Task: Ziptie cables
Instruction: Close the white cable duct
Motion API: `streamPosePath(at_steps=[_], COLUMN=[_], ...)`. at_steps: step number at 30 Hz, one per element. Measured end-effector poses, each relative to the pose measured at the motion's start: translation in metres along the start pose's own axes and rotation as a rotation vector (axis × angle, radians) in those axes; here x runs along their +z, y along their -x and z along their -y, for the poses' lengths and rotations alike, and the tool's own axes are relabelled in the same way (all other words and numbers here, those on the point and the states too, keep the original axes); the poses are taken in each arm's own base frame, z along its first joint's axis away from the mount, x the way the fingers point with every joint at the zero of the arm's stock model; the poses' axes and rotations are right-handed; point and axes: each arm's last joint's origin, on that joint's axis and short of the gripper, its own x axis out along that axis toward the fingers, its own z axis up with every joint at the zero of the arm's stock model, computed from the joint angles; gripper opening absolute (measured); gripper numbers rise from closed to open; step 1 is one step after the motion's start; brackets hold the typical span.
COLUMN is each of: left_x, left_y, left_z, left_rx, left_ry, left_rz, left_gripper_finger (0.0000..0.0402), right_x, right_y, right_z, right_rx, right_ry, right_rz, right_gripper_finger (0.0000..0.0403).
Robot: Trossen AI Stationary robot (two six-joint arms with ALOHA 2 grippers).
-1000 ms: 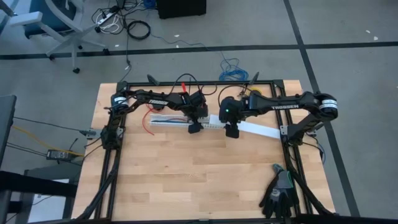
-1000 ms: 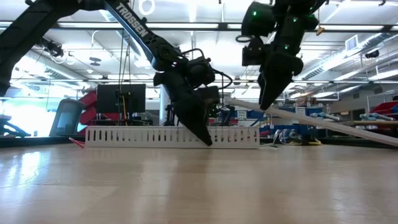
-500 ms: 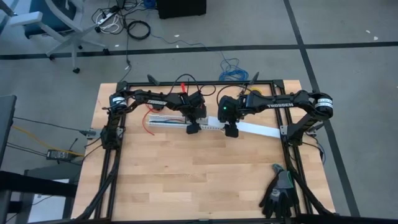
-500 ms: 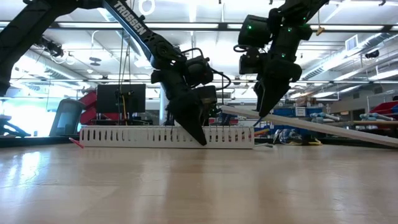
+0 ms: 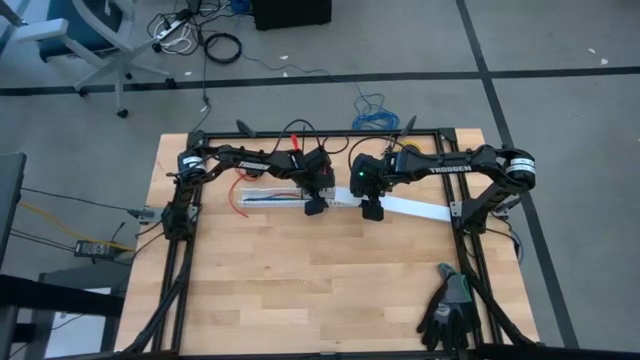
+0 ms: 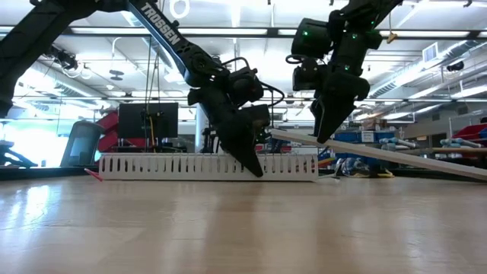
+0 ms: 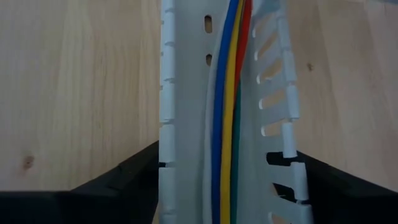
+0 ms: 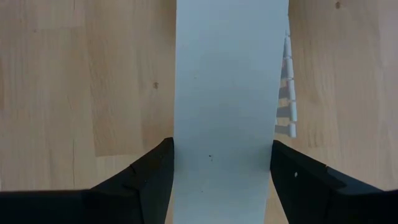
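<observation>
The white slotted channel [image 5: 285, 197] lies on the table toward its far side. The cables [image 7: 225, 93], blue, yellow, red and green, run along inside it. My left gripper [image 5: 313, 205] points down over the channel's right part and is shut on it. My right gripper [image 5: 372, 211], just to the right, is shut on a white flat strip [image 5: 415, 210]. The strip slants in the low view [image 6: 380, 152], with its left end raised over the channel's right end. The ziptie is not in view. My left gripper pinches the channel between its two fingers, one on each slotted side wall [image 7: 163, 163]. The fingers come from above, pointing down, and lie across the channel. The channel rests flat on the table with the cables inside. My right gripper pinches the white flat strip by its two long edges [image 8: 178, 155], near its left end. The fingers come from above and lie across it. That end [image 6: 285, 135] is lifted above the table. The strip slopes down toward the table's right edge.
A red wire [image 5: 240, 198] lies by the channel's left end. A black glove [image 5: 450, 312] lies at the table's near right corner. Bare wood fills the near half of the table [image 5: 300, 280]. A black frame [image 5: 465, 250] runs along the table's edges.
My right gripper has gone down a little with the strip's raised end. My left gripper and the channel shifted a little toward the table's left edge and back again.
</observation>
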Motion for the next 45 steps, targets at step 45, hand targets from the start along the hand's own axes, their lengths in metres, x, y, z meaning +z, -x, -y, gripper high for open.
streamPosePath(at_steps=[45], left_x=[0.034], left_y=[-0.021], left_z=[0.020], left_rx=[0.023], left_ry=[-0.171], left_rz=[0.324], left_gripper_finger=[0.0310], right_x=[-0.018], right_y=[0.008], right_z=[0.016], right_rx=[0.002], right_ry=[-0.028], right_rz=[-0.114], right_gripper_finger=[0.0229])
